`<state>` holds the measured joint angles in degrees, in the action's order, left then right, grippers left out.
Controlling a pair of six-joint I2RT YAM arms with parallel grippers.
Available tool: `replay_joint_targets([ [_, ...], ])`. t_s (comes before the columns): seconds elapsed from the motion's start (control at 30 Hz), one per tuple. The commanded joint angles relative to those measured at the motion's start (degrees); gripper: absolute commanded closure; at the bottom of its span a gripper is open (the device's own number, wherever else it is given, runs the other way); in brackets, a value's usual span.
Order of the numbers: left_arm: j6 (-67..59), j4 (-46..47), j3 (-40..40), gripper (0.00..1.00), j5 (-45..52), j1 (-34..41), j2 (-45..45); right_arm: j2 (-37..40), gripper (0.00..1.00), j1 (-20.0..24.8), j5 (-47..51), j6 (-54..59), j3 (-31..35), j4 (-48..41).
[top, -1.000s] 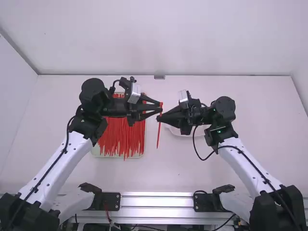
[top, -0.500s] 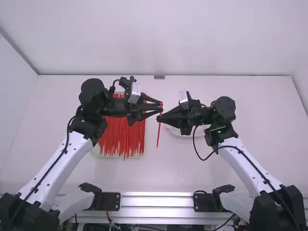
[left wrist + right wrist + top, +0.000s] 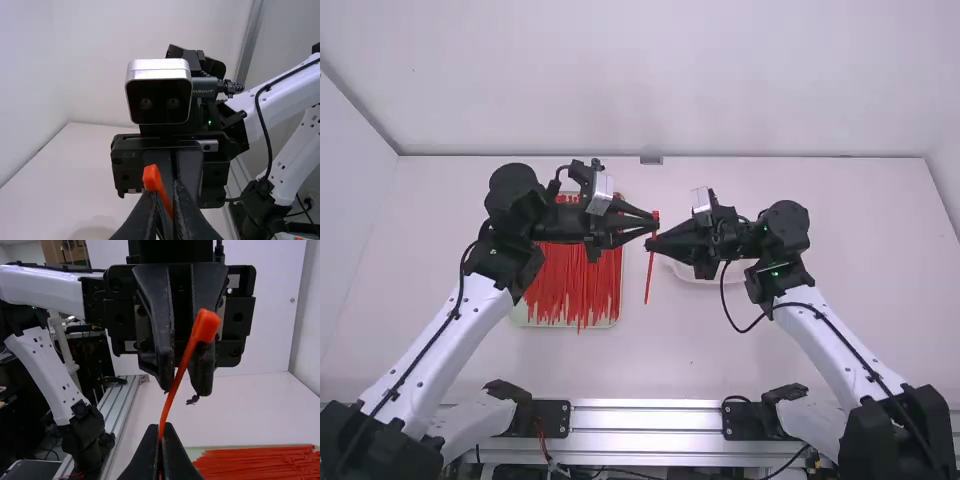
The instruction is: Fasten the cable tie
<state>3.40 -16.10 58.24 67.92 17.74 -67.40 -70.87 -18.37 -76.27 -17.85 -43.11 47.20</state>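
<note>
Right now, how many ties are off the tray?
1: the tie, held in the air by the right gripper. The rest are a pile on the tray.

Both arms up off the table, forearms turned inward, pointing at each other. Grippers meet tip to tip near the middle. Left gripper [image 3: 650,231] fingers closing on tie [image 3: 648,280]. Right gripper [image 3: 655,241] pinched on same tie, just below.

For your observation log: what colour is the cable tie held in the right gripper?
The cable tie is orange-red, clearest in the right wrist view.
</note>
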Motion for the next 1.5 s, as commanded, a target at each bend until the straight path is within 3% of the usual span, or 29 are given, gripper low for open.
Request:
replay_joint_targets([
  [0.0, 0.2, -0.2, 1.3, 0.91, 0.2, 0.1, -0.3, 0.1, 1.0, -0.3, -0.6, 0.1, -1.9, 0.4],
  [0.1, 0.2, 0.0, 1.3, 0.98, 0.2, 0.2, -0.3, 0.1, 1.0, -0.3, -0.6, 0.1, -1.9, 0.4],
  [0.33, 0.2, 0.0, 1.3, 0.98, 0.0, 0.7, -0.3, 0.1, 1.0, -0.3, -0.6, 0.1, -1.9, 0.4],
  [0.4, 0.3, 0.0, 1.3, 0.98, 0.0, 0.6, -0.3, 0.1, 0.88, -0.3, -0.6, 0.1, -1.9, 0.4],
  [0.47, 3.0, 0.0, 1.3, 0.98, -1.7, 0.6, -0.3, 0.1, 0.64, -0.3, -0.6, 0.0, -1.9, 0.4],
  [0.5, 4.4, 0.0, 1.3, 0.98, -3.5, 0.6, -0.3, 0.1, 0.0, -0.3, -0.6, 0.1, -1.9, 0.4],
  [1.23, 14.1, -2.8, 1.4, 0.98, -6.0, -8.0, -0.3, 0.1, 0.0, 3.1, -0.5, 0.1, -1.9, 0.2],
  [1.47, 18.3, -2.7, 6.2, 0.98, -3.8, -10.1, -5.4, 0.1, 0.0, 2.9, -0.5, 1.3, -1.9, 0.1],
])
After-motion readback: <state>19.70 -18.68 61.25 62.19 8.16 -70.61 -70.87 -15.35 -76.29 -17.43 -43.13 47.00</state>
